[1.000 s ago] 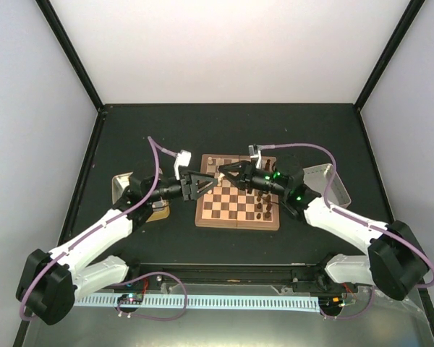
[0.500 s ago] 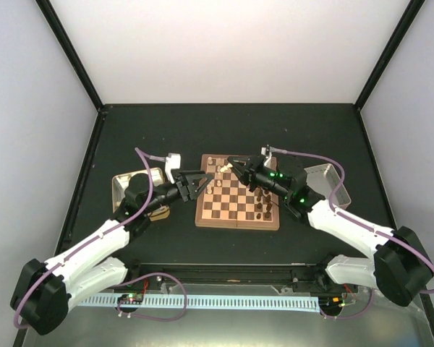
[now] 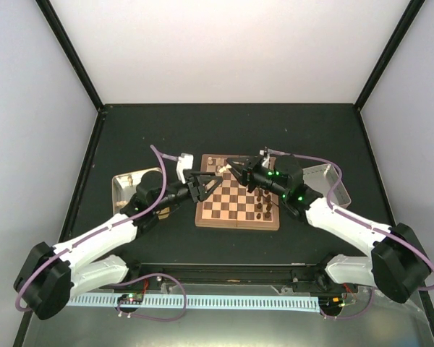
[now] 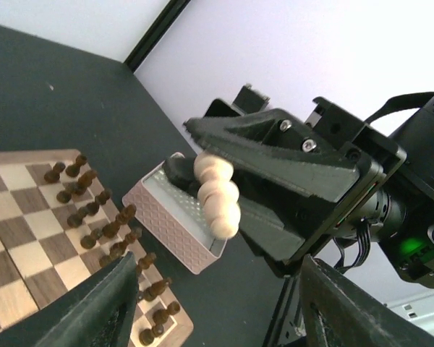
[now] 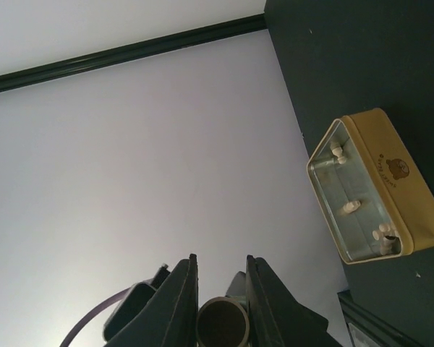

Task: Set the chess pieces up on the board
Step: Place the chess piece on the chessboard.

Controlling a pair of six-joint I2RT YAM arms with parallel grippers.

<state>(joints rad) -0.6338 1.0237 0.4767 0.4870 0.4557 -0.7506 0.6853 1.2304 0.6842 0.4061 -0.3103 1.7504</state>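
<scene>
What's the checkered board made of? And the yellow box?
The board looks like wood: faint grain, matte tan and brown squares. The yellow box is probably painted metal: thin walls, shiny silvery inside.

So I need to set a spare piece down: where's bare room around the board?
Bare: the table beyond the far edge of the board, and the strip between its near edge and the arm bases. Crowded: its right side, with dark pieces, and its far-left part, under the left gripper and the right gripper holding a pale piece.
</scene>
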